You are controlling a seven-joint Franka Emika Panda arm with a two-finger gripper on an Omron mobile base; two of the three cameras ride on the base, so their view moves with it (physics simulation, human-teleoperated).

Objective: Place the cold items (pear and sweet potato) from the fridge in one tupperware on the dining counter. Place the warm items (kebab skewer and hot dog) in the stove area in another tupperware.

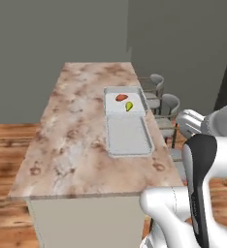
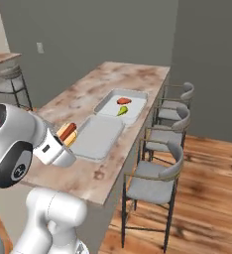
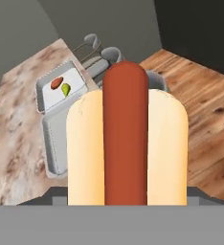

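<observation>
My gripper (image 2: 65, 138) is shut on the hot dog (image 2: 67, 132), held off the near right corner of the dining counter (image 1: 72, 140). In the hand view the hot dog (image 3: 127, 143) stands upright, with a red sausage between pale bun halves. Two grey tupperware trays lie on the counter. The near tupperware (image 2: 98, 136) is empty and lies ahead and to the left of the hot dog. The far tupperware (image 2: 138, 94) holds the orange-red sweet potato (image 2: 123, 100) and the yellow-green pear (image 2: 122, 111). The kebab skewer is out of view.
Grey chairs (image 2: 160, 173) line the counter's right side over a wooden floor. A second counter with a stool (image 2: 9, 84) stands at the far left. A grey wall (image 1: 86, 29) closes the back.
</observation>
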